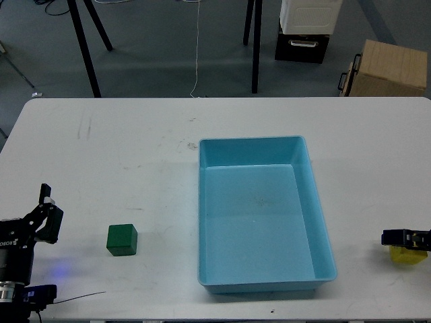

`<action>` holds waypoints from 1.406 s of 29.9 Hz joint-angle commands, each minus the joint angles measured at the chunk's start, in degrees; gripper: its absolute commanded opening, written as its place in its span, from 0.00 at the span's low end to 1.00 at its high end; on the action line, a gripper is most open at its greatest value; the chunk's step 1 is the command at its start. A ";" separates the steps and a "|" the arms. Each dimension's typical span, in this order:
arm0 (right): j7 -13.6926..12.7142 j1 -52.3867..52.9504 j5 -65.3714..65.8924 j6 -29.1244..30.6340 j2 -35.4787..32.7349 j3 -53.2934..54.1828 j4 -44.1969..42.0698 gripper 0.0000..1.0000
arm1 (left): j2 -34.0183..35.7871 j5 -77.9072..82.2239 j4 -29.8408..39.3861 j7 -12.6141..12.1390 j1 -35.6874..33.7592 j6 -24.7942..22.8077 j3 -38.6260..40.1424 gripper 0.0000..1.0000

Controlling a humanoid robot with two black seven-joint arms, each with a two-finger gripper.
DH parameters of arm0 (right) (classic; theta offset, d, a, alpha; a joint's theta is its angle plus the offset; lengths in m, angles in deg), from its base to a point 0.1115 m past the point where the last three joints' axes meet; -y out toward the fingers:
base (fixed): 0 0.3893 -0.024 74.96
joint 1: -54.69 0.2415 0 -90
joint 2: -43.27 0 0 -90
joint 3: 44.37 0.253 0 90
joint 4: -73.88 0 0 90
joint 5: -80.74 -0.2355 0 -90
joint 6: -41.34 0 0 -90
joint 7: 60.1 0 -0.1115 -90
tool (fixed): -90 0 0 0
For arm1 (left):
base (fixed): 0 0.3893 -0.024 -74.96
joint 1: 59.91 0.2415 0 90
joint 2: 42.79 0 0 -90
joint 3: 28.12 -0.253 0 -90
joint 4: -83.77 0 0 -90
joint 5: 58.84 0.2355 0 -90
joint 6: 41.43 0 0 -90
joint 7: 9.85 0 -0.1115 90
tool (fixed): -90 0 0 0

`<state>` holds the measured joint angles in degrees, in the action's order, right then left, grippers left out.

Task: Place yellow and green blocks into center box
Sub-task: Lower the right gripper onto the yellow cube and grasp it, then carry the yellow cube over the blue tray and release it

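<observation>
The green block [122, 240] sits on the white table [121, 148], left of the blue center box [316, 202], which is empty. My left gripper [46, 210] is at the table's left front, well left of the green block, with its fingers apart and empty. The yellow block [406, 256] lies at the right front, right of the box, mostly hidden. My right gripper [403, 237] is low, right over the block's top, dark and end-on. I cannot tell whether it grips the block.
Beyond the table's far edge are black stand legs [255, 47], a white and black case [306, 27] and a cardboard box [387, 67] on the floor. A thin cable [81, 295] lies near the left front edge.
</observation>
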<state>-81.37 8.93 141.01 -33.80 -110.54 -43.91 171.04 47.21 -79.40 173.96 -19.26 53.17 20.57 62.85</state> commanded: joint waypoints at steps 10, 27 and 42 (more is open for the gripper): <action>-0.35 -1.00 -0.58 -5.19 -0.16 1.38 0.83 0.01 | 0.00 0.00 -0.02 0.01 0.03 0.00 -0.09 1.00; 5.01 13.32 -42.16 -4.40 16.33 10.28 -0.04 0.02 | 0.00 0.00 -0.02 0.01 0.21 0.00 -0.18 1.00; 5.01 12.37 -38.64 -7.30 20.75 5.43 -1.28 0.96 | 0.00 1.22 -0.02 0.01 0.30 0.00 -0.18 1.00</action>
<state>-76.35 21.88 102.31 -41.09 -89.48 -38.54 169.77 47.22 -78.42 173.94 -19.23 53.47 20.57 62.67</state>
